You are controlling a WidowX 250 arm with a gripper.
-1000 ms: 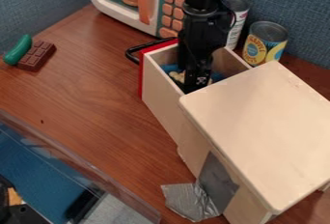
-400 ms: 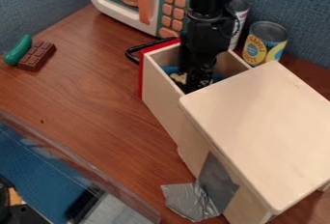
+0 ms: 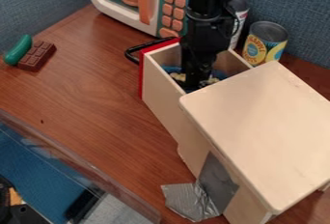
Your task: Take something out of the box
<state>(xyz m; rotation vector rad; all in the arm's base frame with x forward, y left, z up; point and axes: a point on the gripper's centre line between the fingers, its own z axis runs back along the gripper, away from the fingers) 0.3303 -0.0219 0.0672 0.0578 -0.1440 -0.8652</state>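
Note:
The black gripper (image 3: 197,80) hangs down inside the open part of the wooden box (image 3: 161,90), its lower end below the rim and close to the flat wooden top. Pale yellowish lumps (image 3: 178,77) and something blue (image 3: 170,69) lie in the box around the gripper. The box's red front end carries a black handle (image 3: 130,53). I cannot tell whether anything is held between the fingertips, which the shadow and box hide.
A toy microwave (image 3: 119,10) stands behind, with two cans (image 3: 265,42) at the back right. A chocolate bar (image 3: 36,56) and a green toy (image 3: 18,50) lie at the left. Silver tape (image 3: 190,201) sticks out from the box's lower side.
The gripper has shifted slightly to the right inside the box, and its lower end has turned a little. The pale lumps beside it look slightly different. The box has stayed put.

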